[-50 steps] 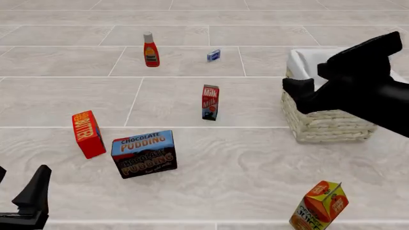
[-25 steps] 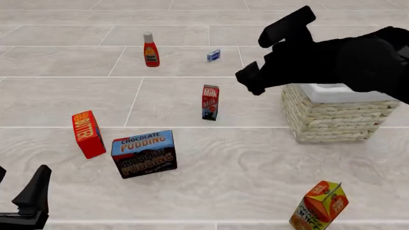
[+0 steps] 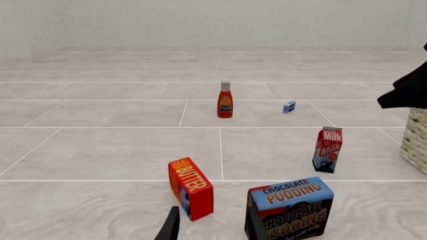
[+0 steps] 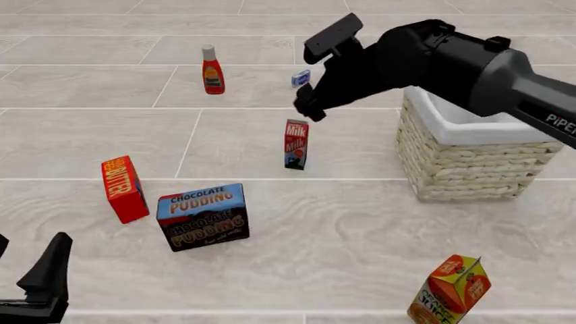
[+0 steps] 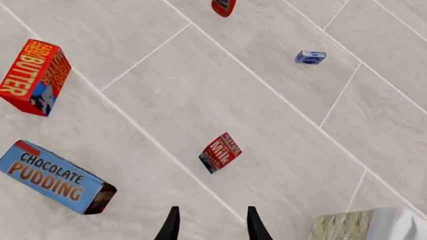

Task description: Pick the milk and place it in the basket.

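The milk (image 4: 296,144) stands upright mid-table, a narrow carton with a red top and dark base, also visible as milk (image 3: 328,149) and milk (image 5: 220,152). The wicker basket (image 4: 468,165) with white lining sits to its right. My right gripper (image 4: 304,76) hovers open above and slightly behind the milk, pointing down; in its wrist view the right gripper (image 5: 212,221) has empty fingers with the carton just ahead. At the near left edge my left gripper (image 4: 27,263) stays open, and the left gripper (image 3: 212,227) holds nothing.
A red butter box (image 4: 123,189) and a chocolate pudding box (image 4: 202,216) stand at the front left. A sauce bottle (image 4: 212,70) and a small blue box (image 4: 301,78) are farther back. An orange juice carton (image 4: 450,289) stands at the front right.
My right arm has swung left from over the basket to above the milk, with its gripper still open. The left arm and all objects have not moved.
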